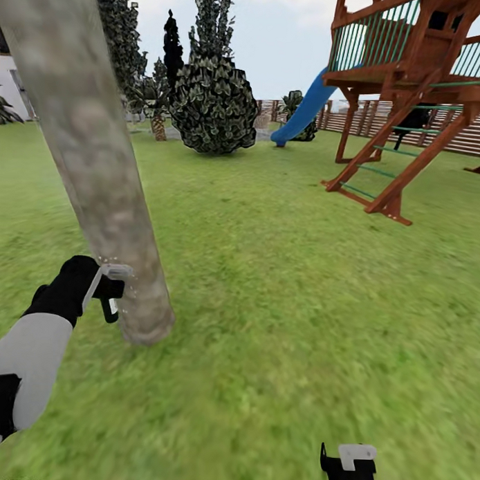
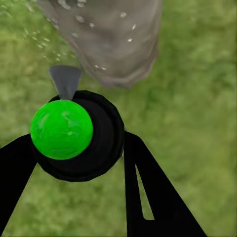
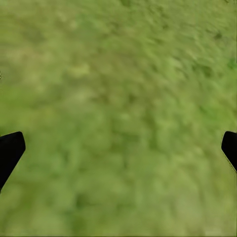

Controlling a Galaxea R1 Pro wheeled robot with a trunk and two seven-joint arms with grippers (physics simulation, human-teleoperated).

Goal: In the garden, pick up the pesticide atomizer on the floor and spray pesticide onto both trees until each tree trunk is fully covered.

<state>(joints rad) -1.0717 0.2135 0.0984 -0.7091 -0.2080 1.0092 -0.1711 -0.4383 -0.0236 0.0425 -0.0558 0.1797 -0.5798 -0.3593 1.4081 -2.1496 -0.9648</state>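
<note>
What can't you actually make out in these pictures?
- Tree trunk: its top and canopy are cut off by the head view's upper edge.
- Pesticide atomizer: seen end-on in the left wrist view; in the head view the left claw hides its body.
- Right claw: cut off at the head view's bottom edge.

We see the tree trunk [image 1: 97, 166] only as a bare column, its top cut off by the head view's upper edge; in the left wrist view it is blurred and cropped too. The pesticide atomizer [image 2: 74, 136] shows us just a bright green round face in a dark ring, its body hidden behind. The right gripper [image 1: 348, 467] is cut by the head view's lower edge; its fingertips [image 3: 10, 150] barely enter over blurred lawn [image 3: 118, 98].
</note>
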